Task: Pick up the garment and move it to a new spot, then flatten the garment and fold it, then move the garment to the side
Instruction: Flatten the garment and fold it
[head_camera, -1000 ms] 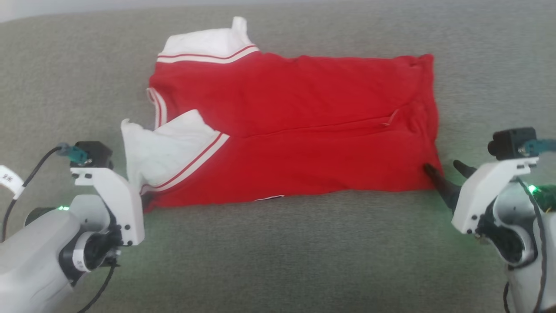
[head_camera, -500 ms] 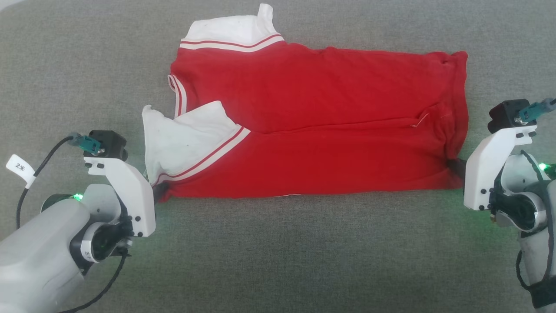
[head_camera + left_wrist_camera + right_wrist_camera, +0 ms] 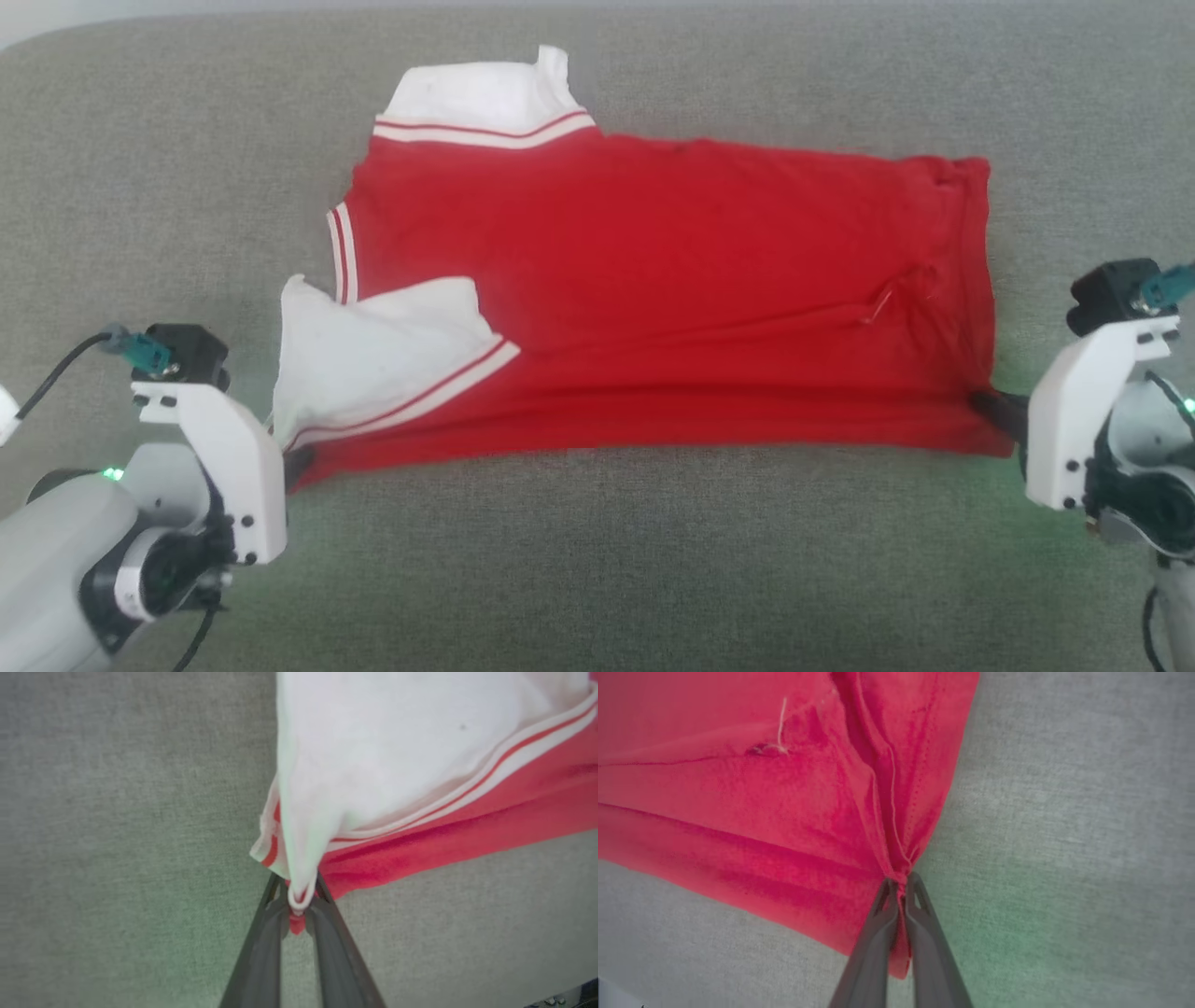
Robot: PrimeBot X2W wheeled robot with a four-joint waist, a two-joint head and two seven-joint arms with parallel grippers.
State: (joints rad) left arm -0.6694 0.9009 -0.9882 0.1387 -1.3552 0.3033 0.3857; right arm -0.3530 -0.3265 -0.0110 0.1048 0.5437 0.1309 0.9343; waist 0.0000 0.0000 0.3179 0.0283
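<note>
**Right fingers clamp on: both near corners now in hand**

Nearest the front edge of the desk [image 3: 597,569], the left gripper [image 3: 297,464] has its fingers narrowed onto the garment [image 3: 653,280] at its near left corner. In the left wrist view, the left gripper [image 3: 297,895] pinches a bunched tip of white and red cloth. Across at the near right corner comes the news. A second ago the right fingers stood spread just beside the hem. Now the right gripper [image 3: 988,406] is closed on it, and the right wrist view shows the right gripper [image 3: 899,883] with red cloth gathered into pleats between its fingers.

The near hem runs almost straight from one grip to the other, with no slack that I can see. Just beyond it, the near white sleeve [image 3: 373,359] lies folded in over the red body. The body spreads across the middle of the desk, a few creases fanning from the right grip. Farthest back, the far sleeve [image 3: 476,93] points toward the back edge.

My read is that the two-handed hold is set, so the next move is probably to drag the garment toward the front edge, still unfolded, and let go. The pinches are thin, so a corner could slip.
</note>
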